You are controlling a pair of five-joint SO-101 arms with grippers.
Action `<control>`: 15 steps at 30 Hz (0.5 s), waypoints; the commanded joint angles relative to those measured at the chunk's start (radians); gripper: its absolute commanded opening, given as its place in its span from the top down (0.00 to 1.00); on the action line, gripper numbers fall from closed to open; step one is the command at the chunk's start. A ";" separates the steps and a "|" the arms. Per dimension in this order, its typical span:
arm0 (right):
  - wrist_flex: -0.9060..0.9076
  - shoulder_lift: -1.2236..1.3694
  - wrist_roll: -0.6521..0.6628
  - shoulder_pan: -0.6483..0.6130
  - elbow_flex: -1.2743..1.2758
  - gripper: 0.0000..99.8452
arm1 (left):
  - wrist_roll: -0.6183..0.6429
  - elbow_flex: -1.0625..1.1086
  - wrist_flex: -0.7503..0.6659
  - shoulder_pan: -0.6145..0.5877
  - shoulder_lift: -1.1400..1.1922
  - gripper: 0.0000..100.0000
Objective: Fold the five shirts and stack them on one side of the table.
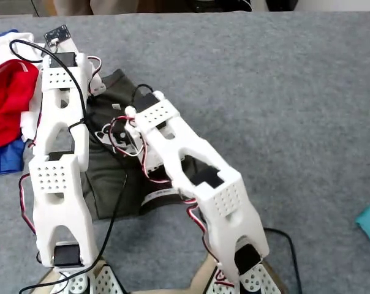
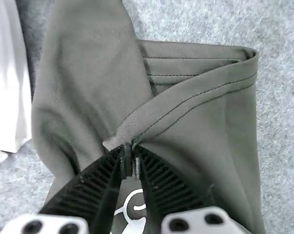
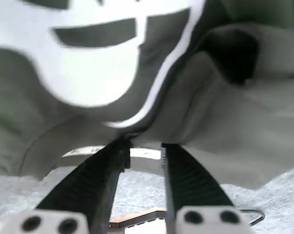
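The limp, light olive-grey knit shirt (image 2: 195, 126) drapes easily. The left gripper (image 2: 131, 158) pinches its stitched hem, a sound hold. The right gripper (image 3: 142, 146) is narrowly parted, seemingly under its edge.

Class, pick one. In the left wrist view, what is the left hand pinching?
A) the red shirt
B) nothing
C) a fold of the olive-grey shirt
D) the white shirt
C: the left hand is closed on a stitched fold of the olive-grey shirt, with the cloth bunched right at its fingertips.
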 commanded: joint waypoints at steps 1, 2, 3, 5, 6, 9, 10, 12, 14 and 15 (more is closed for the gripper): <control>-0.009 0.036 -0.006 0.050 -0.054 0.92 | 0.006 -0.046 -0.018 -0.017 -0.012 0.98; -0.006 0.053 -0.006 0.062 -0.064 0.92 | 0.006 -0.046 -0.018 -0.017 -0.012 0.98; -0.003 0.068 -0.006 0.073 -0.074 0.93 | 0.006 -0.046 -0.018 -0.017 -0.012 0.98; -0.003 0.090 -0.006 0.093 -0.093 0.94 | 0.006 -0.046 -0.018 -0.017 -0.012 0.98; -0.003 0.094 -0.006 0.101 -0.101 0.94 | 0.006 -0.046 -0.018 -0.017 -0.012 0.98; 0.014 0.094 -0.006 0.108 -0.124 0.96 | 0.006 -0.046 -0.018 -0.017 -0.012 0.98; 0.029 0.096 -0.006 0.110 -0.134 0.96 | 0.006 -0.046 -0.018 -0.017 -0.012 0.98; 0.044 0.094 -0.006 0.113 -0.150 0.96 | 0.006 -0.046 -0.018 -0.017 -0.012 0.98; 0.048 0.088 -0.011 0.114 -0.153 0.98 | 0.006 -0.049 -0.018 -0.017 -0.012 0.98; 0.049 0.079 -0.011 0.116 -0.148 0.98 | 0.006 -0.052 -0.018 -0.017 -0.012 0.98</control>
